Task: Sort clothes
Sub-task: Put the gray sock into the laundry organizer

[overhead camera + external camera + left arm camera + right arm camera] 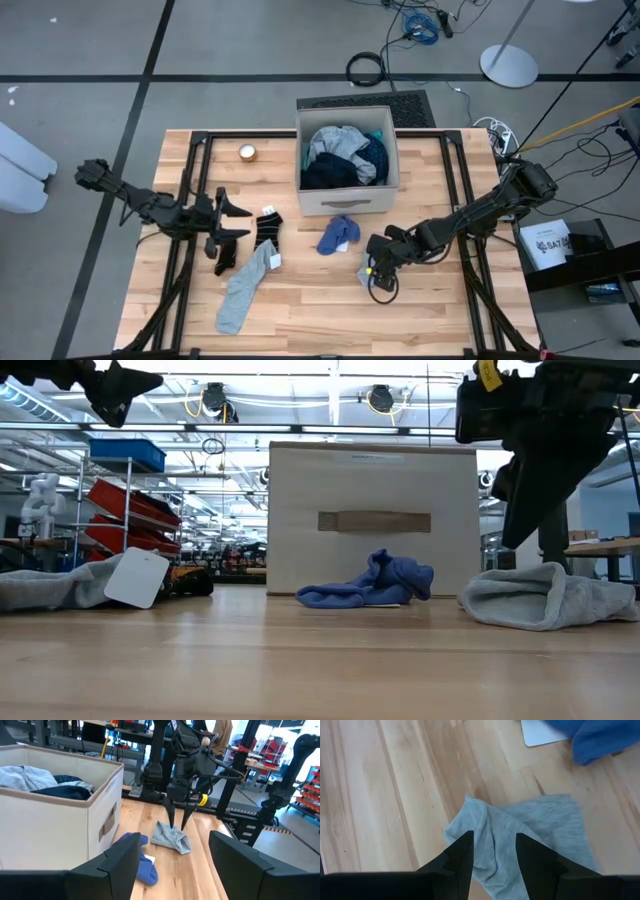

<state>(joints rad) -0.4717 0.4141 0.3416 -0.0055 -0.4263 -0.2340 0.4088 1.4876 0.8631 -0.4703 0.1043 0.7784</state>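
Right pincer (493,851): pointed down just above a small grey garment (520,842), fingers a narrow gap apart, nothing between them.
Small grey garment: crumpled on the desk (320,310) right under the right pincer's tips; I cannot tell whether they touch it.
Blue garment (338,235): bunched on the desk near the right pincer, between it and the beige box (345,198), with a white tag showing at its edge.
Beige box: beyond the blue garment, open-topped, holding grey, navy and a bit of turquoise cloth heaped together.
Left pincer (232,222): well apart from the right one, on the far side of the blue garment, raised off the desk, fingers spread wide and empty.
Black patterned sock (266,226): just beside the left pincer's tips, flat on the desk.
Long grey sock (245,287): stretched out near the left pincer, one end by the black patterned sock.
Small black sock (224,262): close under the left pincer, beside the long grey sock.
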